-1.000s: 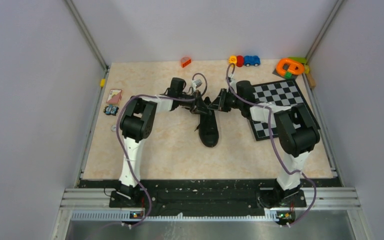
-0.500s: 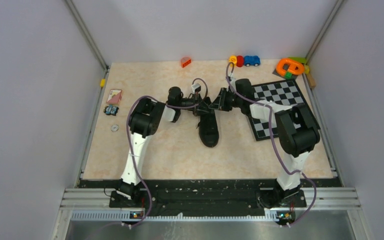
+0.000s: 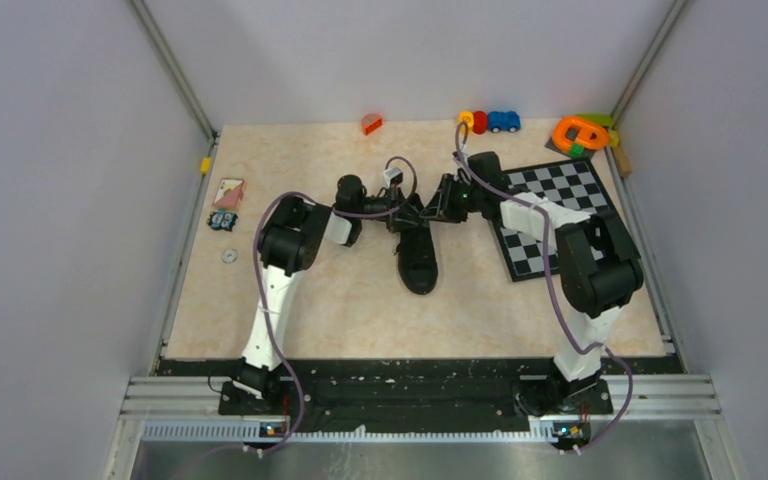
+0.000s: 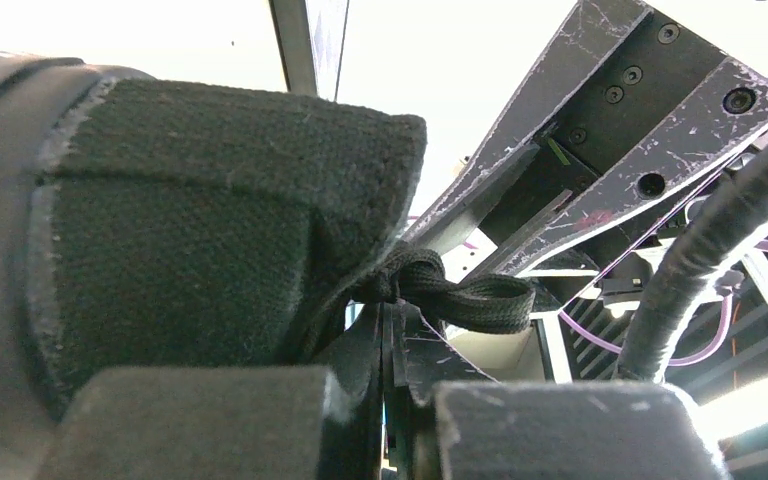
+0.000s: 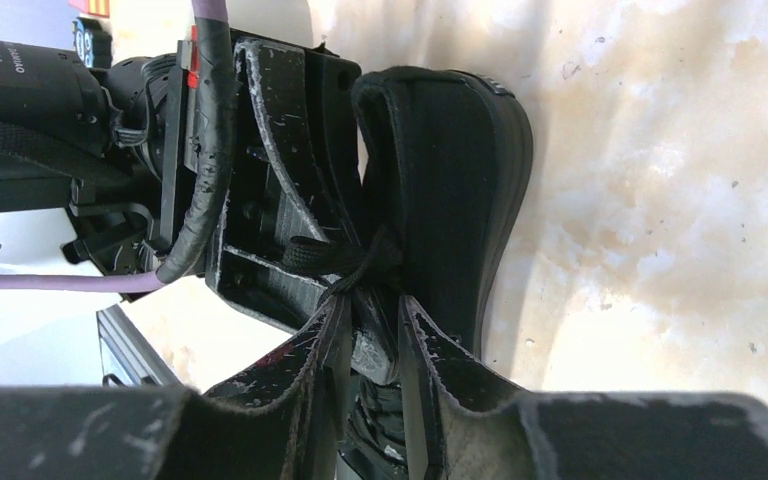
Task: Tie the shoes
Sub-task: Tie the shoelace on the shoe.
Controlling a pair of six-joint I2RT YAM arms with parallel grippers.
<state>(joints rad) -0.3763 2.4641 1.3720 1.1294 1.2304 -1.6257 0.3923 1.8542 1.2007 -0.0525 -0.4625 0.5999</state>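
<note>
The black sneaker [image 3: 419, 257] lies in the middle of the table, toe toward me. Both grippers meet at its far end. My left gripper [image 3: 407, 212] is shut on a black lace just below the knot [image 4: 412, 277], and a short lace loop [image 4: 485, 298] sticks out to the right. The shoe's black fabric [image 4: 210, 220] fills the left of that view. My right gripper [image 3: 433, 211] sits against the same knot [image 5: 362, 264]. Its fingers [image 5: 310, 345] stand a narrow gap apart on either side of the left gripper's tip, beside the shoe's collar [image 5: 440, 190].
A chessboard [image 3: 550, 215] lies right of the shoe under the right arm. Toy cars [image 3: 488, 121], an orange piece [image 3: 580, 132] and a small red block [image 3: 371, 124] sit along the back edge. Small cards and a washer [image 3: 228, 256] lie at the left.
The left arm has shifted slightly and its gripper has stayed at the shoe's far end. The right arm has shifted slightly. The shoe stays in place.
</note>
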